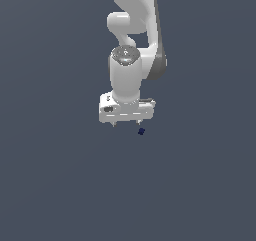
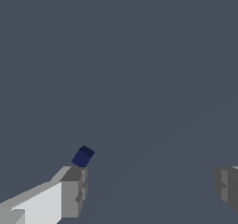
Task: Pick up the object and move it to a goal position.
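Observation:
The object is a tiny dark navy cube lying on the grey floor, just below the finger of my gripper that lies toward the exterior view's right. The white gripper hangs downward from the arm with its two fingers spread wide and nothing between them. In the wrist view the cube sits just beyond the tip of one grey finger pad, outside the gap of the gripper; the other finger pad is far across the frame.
The white arm rises behind the gripper toward the top of the exterior view. A flat, uniform grey surface fills everything else in both views.

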`<state>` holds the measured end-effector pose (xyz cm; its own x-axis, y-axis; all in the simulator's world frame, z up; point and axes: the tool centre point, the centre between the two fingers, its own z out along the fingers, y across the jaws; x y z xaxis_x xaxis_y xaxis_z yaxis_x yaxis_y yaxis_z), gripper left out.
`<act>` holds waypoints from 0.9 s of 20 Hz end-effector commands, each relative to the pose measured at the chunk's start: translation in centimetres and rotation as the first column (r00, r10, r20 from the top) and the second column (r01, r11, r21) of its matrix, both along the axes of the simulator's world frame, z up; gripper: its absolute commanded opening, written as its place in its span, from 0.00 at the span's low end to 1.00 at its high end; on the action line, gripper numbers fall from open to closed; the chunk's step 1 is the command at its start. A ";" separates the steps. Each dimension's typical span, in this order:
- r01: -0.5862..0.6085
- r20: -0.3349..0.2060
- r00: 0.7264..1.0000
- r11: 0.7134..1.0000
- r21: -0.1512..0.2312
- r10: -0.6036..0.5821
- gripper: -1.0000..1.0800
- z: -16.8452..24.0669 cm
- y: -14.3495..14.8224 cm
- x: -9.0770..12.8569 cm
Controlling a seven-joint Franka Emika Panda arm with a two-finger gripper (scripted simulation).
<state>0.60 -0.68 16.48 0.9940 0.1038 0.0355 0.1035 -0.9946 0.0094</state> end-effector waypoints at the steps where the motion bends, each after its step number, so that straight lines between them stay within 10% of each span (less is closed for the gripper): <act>1: -0.059 -0.004 0.998 0.998 -0.004 0.059 0.96 -0.7 0.4 -0.2; 9: -0.309 -0.019 0.951 0.951 -0.014 0.308 0.96 -3.5 2.2 -1.3; 18: -0.582 -0.035 0.813 0.813 -0.012 0.582 0.96 -6.6 4.6 -2.8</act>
